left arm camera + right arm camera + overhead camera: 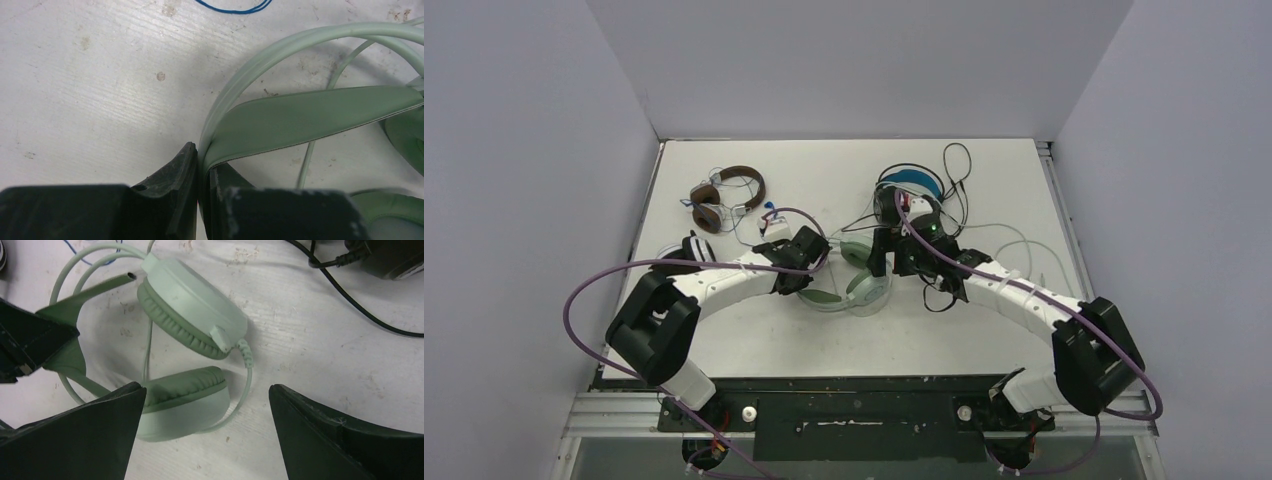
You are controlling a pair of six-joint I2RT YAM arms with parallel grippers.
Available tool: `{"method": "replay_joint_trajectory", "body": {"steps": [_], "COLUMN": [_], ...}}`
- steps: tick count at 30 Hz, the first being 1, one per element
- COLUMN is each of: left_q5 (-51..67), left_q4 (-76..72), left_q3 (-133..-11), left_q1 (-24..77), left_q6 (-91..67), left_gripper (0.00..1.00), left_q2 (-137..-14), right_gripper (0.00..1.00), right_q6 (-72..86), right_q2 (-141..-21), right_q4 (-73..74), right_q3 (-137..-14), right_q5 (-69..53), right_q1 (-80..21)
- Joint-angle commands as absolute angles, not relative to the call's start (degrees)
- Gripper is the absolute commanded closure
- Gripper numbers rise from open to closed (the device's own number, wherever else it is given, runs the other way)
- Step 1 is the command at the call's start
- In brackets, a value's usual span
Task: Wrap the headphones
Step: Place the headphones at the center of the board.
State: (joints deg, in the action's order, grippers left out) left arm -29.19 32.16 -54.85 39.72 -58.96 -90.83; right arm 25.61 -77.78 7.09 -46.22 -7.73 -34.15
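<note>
At the middle of the table (824, 170) lies the mint headset (849, 285), and it is the one I have in hand. My left gripper (200, 165) is pinched tight on its headband, jaws nearly together with the green band squeezed between them. My right gripper (207, 390) hangs just above the two earcups, jaws spread wide with nothing in them. The mint cord (250, 372) runs loose from one cup and curls over the surface beside the cups, wound on nothing (so I judge this headset barely started).

The other three look untouched to me. The brown headset (724, 192) sits toward the far left with thin wire lying slack around it. The black headset (914, 185), with its blue band, sits far and right of centre, and its black cords (946, 160) sprawl in open loops across the table. Of the white headset (686, 248) I see only a pale cup peeping out beside my left arm, so I cannot tell how its cord lies. By my reckoning nearly the whole job lies ahead: gather the mint cord, wind it, then do the same three times more.

Close up, the table is white and worn, with scuffs, brown specks and a faint grain. Plain pale grey-lilac walls (854, 70) close it in on the left, far and right sides. A dark rail (854, 400) runs along the near edge where my arms are bolted.
</note>
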Motion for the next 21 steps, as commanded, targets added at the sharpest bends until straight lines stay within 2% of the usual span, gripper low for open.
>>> {"method": "replay_joint_trajectory", "body": {"steps": [1, 3, 4, 5, 7, 9, 12, 15, 21], "left_q5": [-31.26, -31.2, -31.26, -31.21, -31.26, -31.35, -31.51, -31.56, -31.9], "left_q4": [27.2, 26.97, 27.05, 27.18, 27.33, 27.41, 27.58, 27.7, 27.79], "left_q3": [-54.68, -54.35, -54.38, -54.44, -54.41, -54.41, -54.34, -54.26, -54.02], "left_q1": [40.24, 40.31, 40.3, 40.28, 40.33, 40.34, 40.32, 40.27, 40.32], "left_q6": [-61.77, -61.94, -62.03, -62.05, -62.05, -61.88, -61.7, -61.56, -61.37], "left_gripper": [1.0, 1.0, 1.0, 1.0, 1.0, 1.0, 1.0, 1.0, 1.0], "left_q2": [-89.44, -89.45, -89.47, -89.48, -89.27, -89.0, -88.48, -88.04, -87.25], "right_gripper": [0.0, 0.02, 0.06, 0.13, 0.35, 0.45, 0.5, 0.65, 0.68], "right_q6": [32.11, 33.5, 34.71, 35.74, 37.88, 39.4, 39.55, 39.46, 40.11], "right_q2": [-80.34, -80.7, -80.88, -80.82, -80.4, -80.13, -81.47, -82.62, -84.43], "right_q4": [3.85, 0.6, -1.13, -2.37, -5.59, -7.88, -7.83, -7.77, -9.47], "right_q3": [-49.8, -48.12, -47.55, -46.8, -45.07, -43.88, -44.8, -45.43, -45.25], "right_q5": [-2.41, -1.15, 0.54, 1.9, 1.83, 1.53, 0.97, 0.44, -3.04], "right_q1": [-34.87, -34.83, -34.7, -34.48, -33.67, -33.25, -33.24, -33.05, -31.82]}}
